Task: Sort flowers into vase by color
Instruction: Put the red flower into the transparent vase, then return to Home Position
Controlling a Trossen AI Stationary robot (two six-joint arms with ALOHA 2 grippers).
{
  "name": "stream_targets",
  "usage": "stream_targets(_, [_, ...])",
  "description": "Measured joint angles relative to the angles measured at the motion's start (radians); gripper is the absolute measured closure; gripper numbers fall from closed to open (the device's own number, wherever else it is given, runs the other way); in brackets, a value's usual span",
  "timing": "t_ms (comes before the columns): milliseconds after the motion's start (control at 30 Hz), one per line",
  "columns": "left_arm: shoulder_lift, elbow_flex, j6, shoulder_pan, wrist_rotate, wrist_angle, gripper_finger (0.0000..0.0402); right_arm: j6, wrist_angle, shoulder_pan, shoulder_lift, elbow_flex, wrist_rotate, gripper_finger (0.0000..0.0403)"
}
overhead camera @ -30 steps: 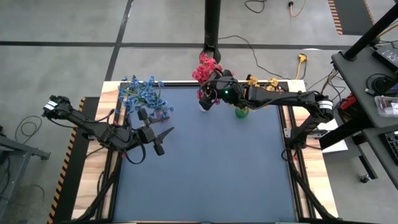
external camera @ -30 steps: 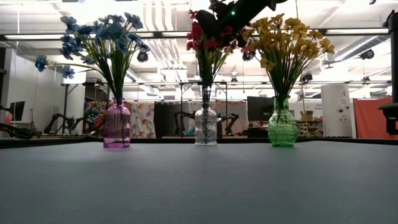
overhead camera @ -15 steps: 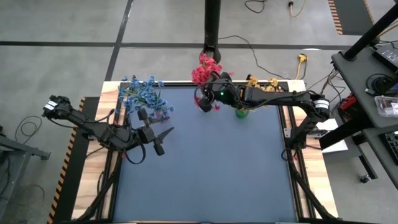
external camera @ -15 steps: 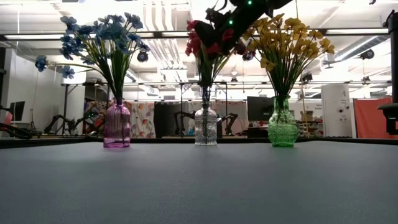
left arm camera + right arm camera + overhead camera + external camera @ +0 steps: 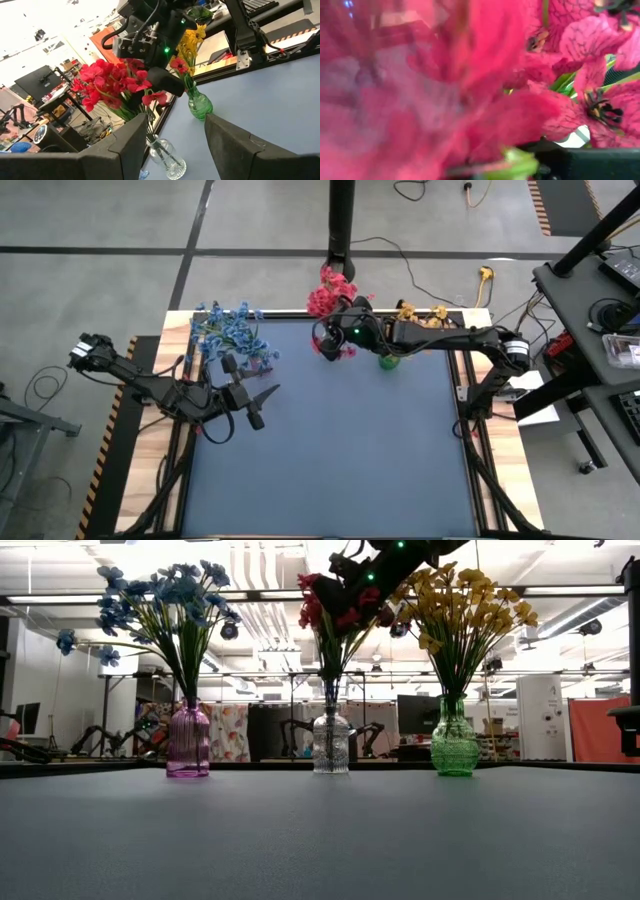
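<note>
Three vases stand along the table's far edge. The purple vase [image 5: 188, 740] holds blue flowers [image 5: 160, 600], the clear vase [image 5: 330, 743] red flowers [image 5: 322, 610], and the green vase [image 5: 455, 745] yellow flowers [image 5: 465, 605]. My right gripper [image 5: 167, 86] is shut high among the red blossoms over the clear vase, with a red flower [image 5: 156, 97] at its fingers. Red petals fill the right wrist view. My left gripper [image 5: 258, 406] waits open above the table's left part, touching nothing. My right gripper is shut on a red flower up at the blossom heads [image 5: 156, 97], coming in from the table's right and slanting a little downward. Blossoms hide the place of contact, so I cannot tell which part of the sprig it has. The stems below run down into the clear vase's neck [image 5: 330, 705].
The dark mat [image 5: 330, 450] in front of the vases lies bare. A black post [image 5: 343, 220] stands beyond the far edge behind the red flowers. The yellow bunch is close on the right arm's right side.
My right gripper has gone a little lower, over the clear vase, then kept still. The red blossoms at its fingers are still over the clear vase.
</note>
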State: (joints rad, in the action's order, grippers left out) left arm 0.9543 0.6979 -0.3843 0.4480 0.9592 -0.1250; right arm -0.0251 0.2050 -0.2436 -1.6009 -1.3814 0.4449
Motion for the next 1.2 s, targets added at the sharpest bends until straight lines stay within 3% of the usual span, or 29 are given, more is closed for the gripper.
stream_targets(500, [0.0,0.0,0.0,0.0,0.0,0.0,0.0218,-0.019,0.03,0.024,0.039,-0.004,0.0,0.022])
stream_targets(1200, [0.0,0.0,0.0,0.0,0.0,0.0,0.0218,-0.034,0.075,0.093,0.166,-0.004,0.001,0.0145])
